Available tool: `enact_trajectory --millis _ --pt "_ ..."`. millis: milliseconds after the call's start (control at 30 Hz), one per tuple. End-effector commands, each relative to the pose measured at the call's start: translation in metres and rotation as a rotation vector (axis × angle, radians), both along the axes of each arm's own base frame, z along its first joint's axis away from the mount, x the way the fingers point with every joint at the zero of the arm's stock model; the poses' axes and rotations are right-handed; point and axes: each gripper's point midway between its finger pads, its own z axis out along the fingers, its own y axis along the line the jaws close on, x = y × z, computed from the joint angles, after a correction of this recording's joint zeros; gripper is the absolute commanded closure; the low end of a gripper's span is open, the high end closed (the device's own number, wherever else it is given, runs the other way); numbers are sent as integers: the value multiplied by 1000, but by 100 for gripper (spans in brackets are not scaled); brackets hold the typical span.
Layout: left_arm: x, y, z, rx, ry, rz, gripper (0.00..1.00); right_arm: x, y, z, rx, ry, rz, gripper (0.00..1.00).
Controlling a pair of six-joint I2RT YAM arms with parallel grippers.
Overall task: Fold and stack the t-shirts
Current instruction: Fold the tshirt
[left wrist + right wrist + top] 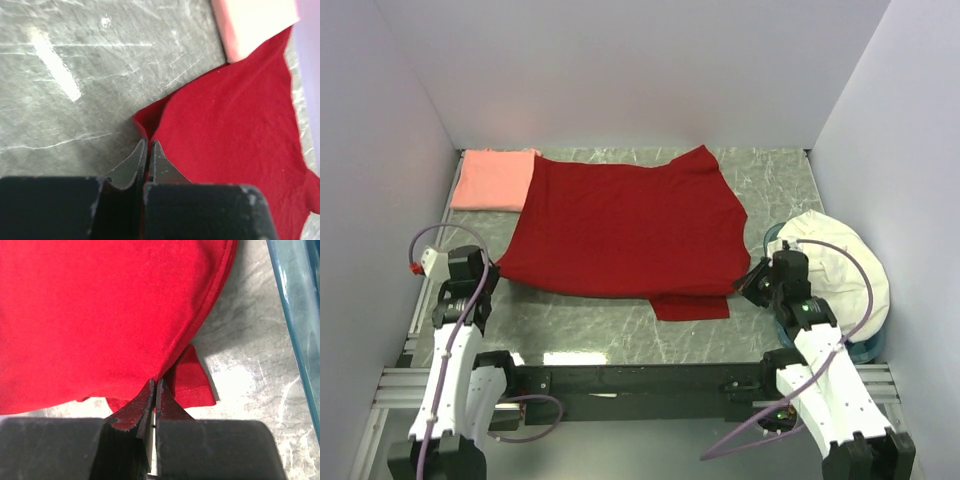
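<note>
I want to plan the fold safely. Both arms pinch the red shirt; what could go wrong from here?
The left fingers hold only a thin corner of the red shirt; it may slip out. Its far corner touches the pink shirt, so pulling may shift that. The sleeve sticking out under the near edge may bunch.

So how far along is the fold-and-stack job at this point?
Done: the pink shirt lies folded at the far left corner. In hand: the red shirt, mostly spread out, with the left gripper and right gripper each shut on its near edge. Left: folding it and stacking the two.
</note>
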Motion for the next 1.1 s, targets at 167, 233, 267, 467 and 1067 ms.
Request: enact_trajectory --millis 167,233,267,467,1067 --pt "55 -8 -1 -44 -1 -71 99 49 1 18 -26 2 1 100" --pt "64 -9 -8 -52 32 -73 99 61 2 19 -27 11 -1 100" --pt "72 -10 -1 -52 22 -73 99 66 2 19 -27 14 -1 100" --pt "101 -13 -12 -60 92 -68 99 97 6 20 -16 31 -12 100" --pt "159 -7 -23 -64 174 -42 99 156 -1 12 -1 90 -44 100"
